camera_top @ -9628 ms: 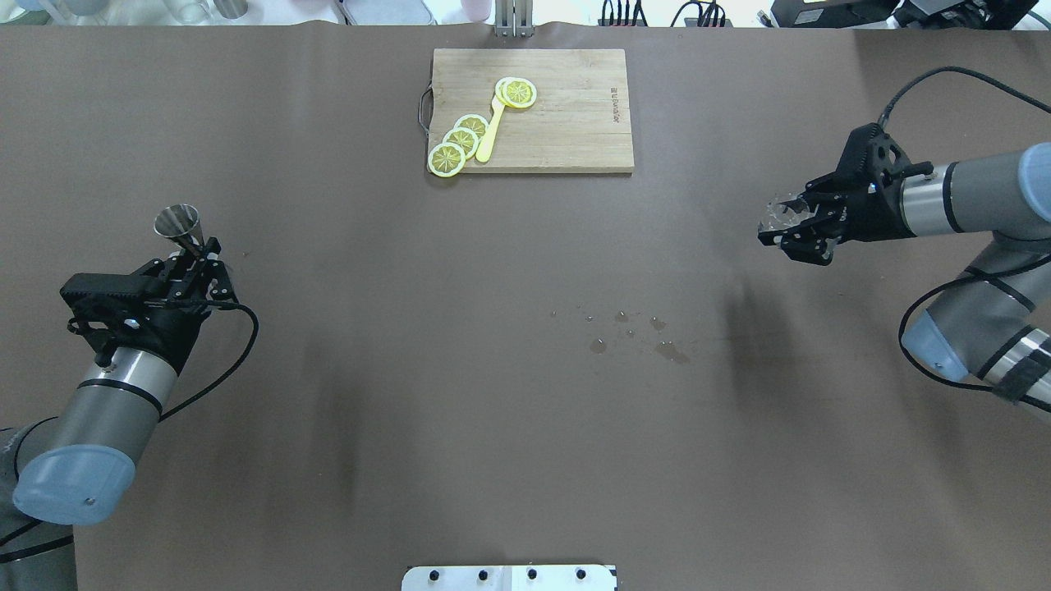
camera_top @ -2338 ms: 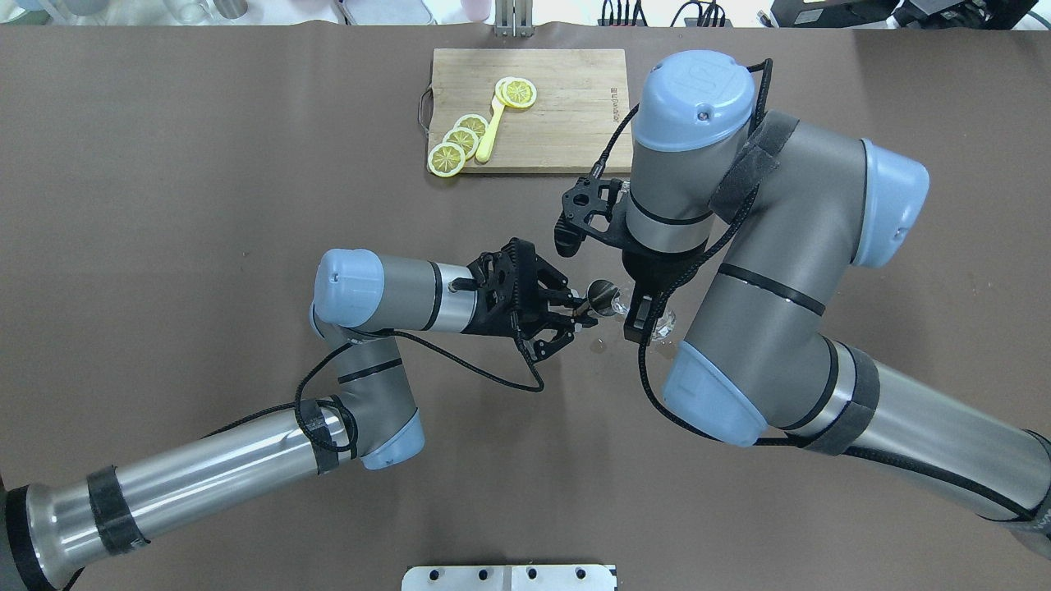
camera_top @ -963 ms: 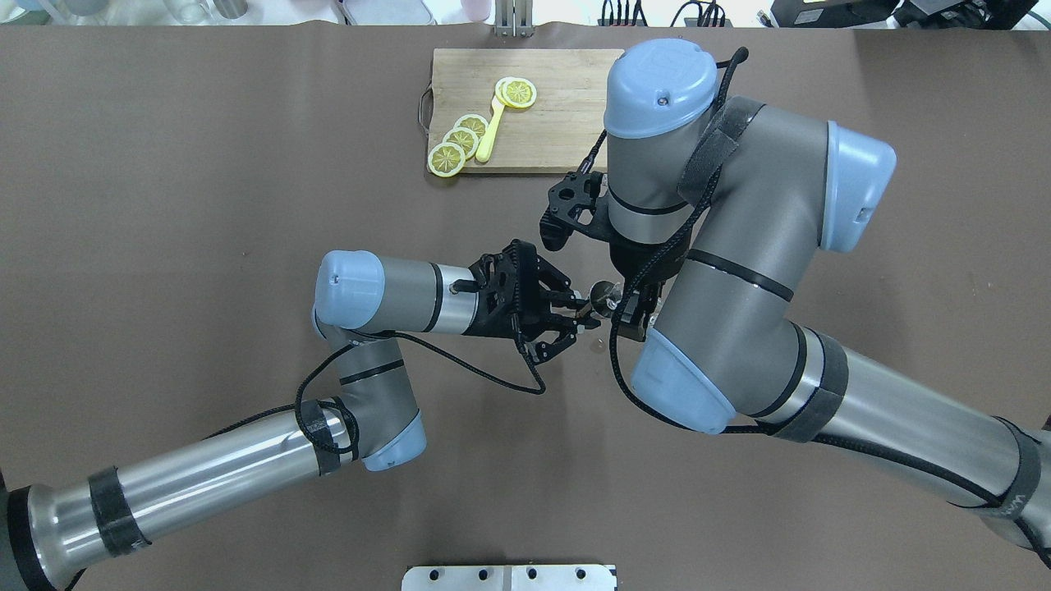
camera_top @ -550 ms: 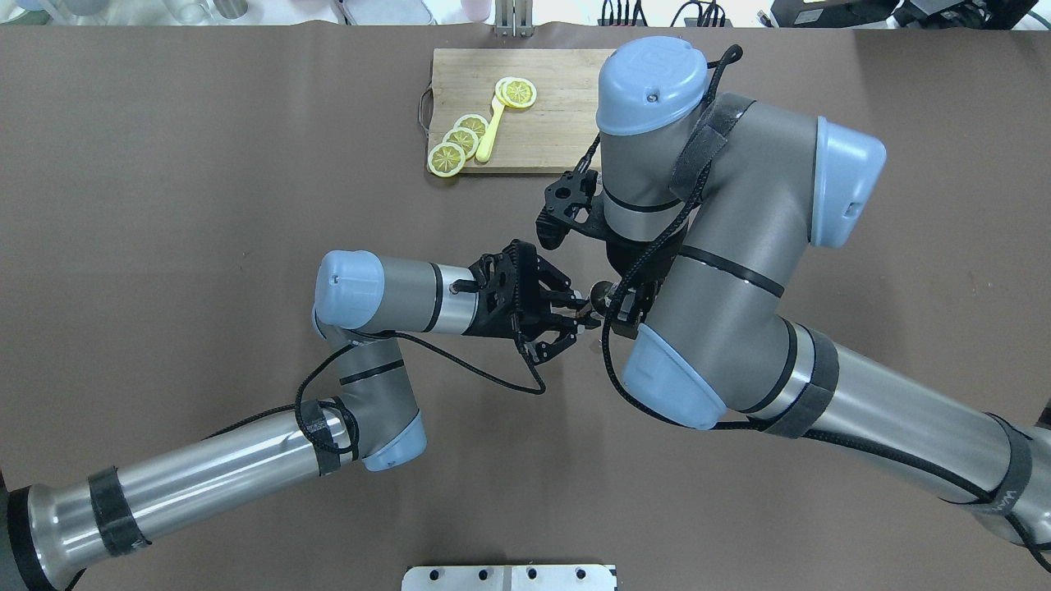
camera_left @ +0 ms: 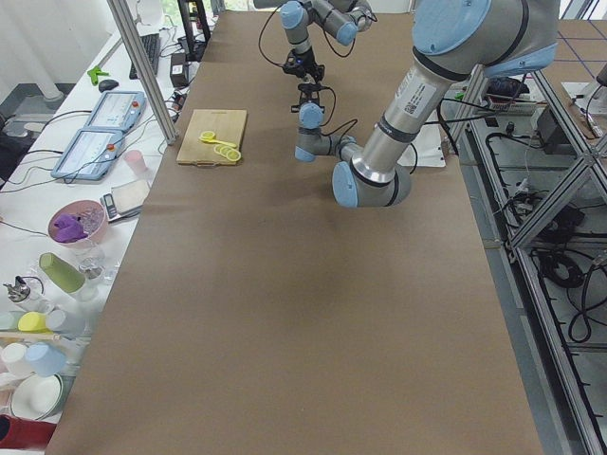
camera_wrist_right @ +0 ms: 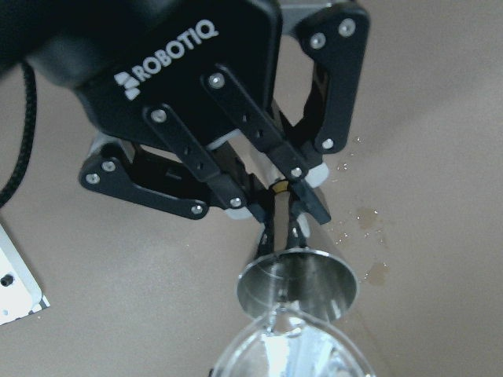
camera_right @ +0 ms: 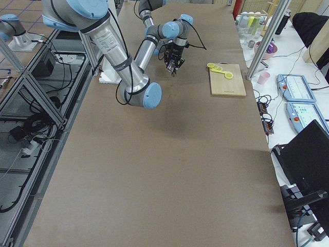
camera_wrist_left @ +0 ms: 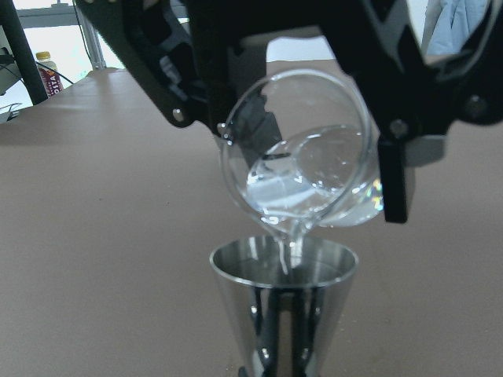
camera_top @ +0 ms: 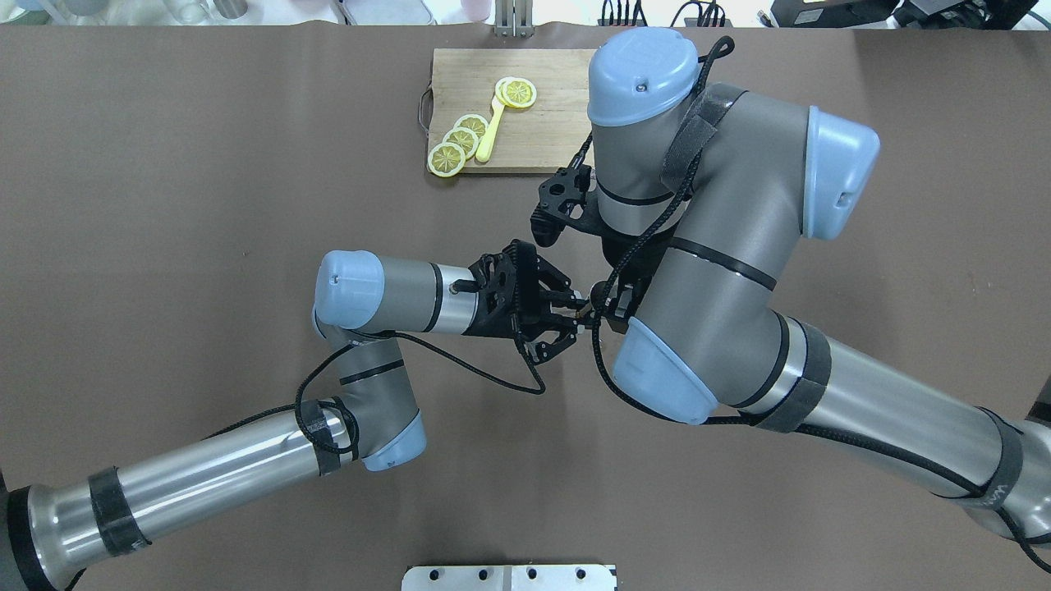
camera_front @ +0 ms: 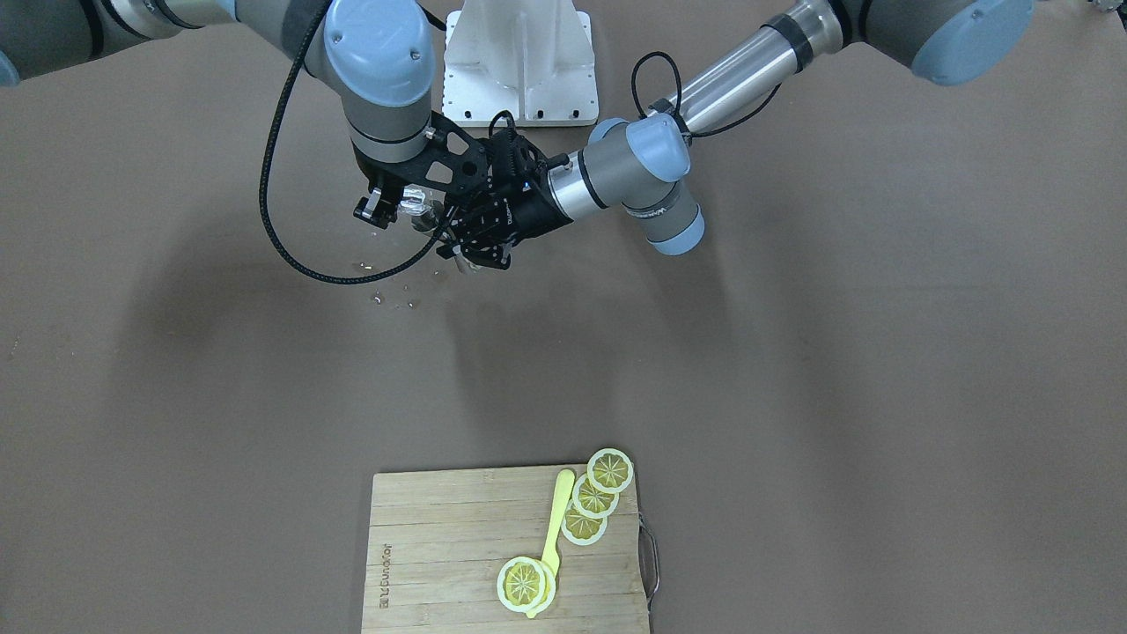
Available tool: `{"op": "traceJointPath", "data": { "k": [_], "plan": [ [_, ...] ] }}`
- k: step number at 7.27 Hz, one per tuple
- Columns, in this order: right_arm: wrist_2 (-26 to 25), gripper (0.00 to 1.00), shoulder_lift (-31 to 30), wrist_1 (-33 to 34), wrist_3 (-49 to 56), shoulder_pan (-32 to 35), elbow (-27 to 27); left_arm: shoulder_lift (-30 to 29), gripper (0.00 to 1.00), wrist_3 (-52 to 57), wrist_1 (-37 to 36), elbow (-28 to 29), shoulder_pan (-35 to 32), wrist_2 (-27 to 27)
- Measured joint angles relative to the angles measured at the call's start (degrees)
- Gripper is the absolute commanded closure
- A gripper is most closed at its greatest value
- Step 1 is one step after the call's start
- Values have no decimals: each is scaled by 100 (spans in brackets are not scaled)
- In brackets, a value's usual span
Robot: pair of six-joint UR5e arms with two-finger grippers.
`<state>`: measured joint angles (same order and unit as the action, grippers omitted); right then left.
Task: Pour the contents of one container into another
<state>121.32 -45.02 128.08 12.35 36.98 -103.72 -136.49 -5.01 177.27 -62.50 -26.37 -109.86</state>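
Left fingers (camera_wrist_right: pixel 302 184) clamp the jigger (camera_wrist_right: pixel 297 283) by its narrow part, upright above the tabletop (camera_front: pixel 792 308). Right fingers (camera_wrist_left: pixel 391 184) grip the glass (camera_wrist_left: pixel 299 157), tipped lip-down just over the jigger's rim — a thin stream (camera_wrist_left: pixel 284 247) runs in. Pour judged partway: liquid pools in the glass. Left to do — empty it, right it. Drops (camera_wrist_right: pixel 368 214) lie on the tabletop below.
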Motion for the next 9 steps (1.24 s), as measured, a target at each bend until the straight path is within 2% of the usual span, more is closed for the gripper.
{"op": "traceJointPath", "data": {
  "k": [4,9],
  "plan": [
    [-6,100,-152,-93,8,94,-292,0,100,0,0,0,0,0],
    [-13,100,-1249,-1542,-91,388,-1135,-42,100,-16,12,-62,-5,16]
  ]
}}
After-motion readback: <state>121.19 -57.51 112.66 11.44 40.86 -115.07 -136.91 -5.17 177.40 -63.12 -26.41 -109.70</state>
